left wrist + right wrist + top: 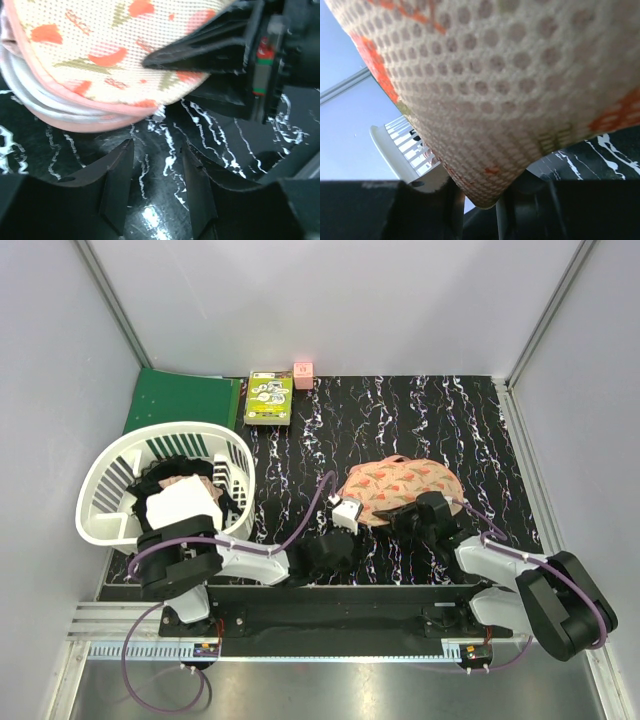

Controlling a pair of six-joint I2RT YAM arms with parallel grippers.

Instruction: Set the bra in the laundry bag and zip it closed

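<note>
My left pincer (159, 187) stands open and empty, jaws just short of the laundry bag (405, 483) rim and its zipper pull (159, 114). My right pincer (477, 207) clamps the bag's near edge. The bag lies mid-table (480, 430), with bare surface beyond and right. The white basket (170, 430) sits well apart, left.

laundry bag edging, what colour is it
Pink edging along the laundry bag, best in the left wrist view.
</note>
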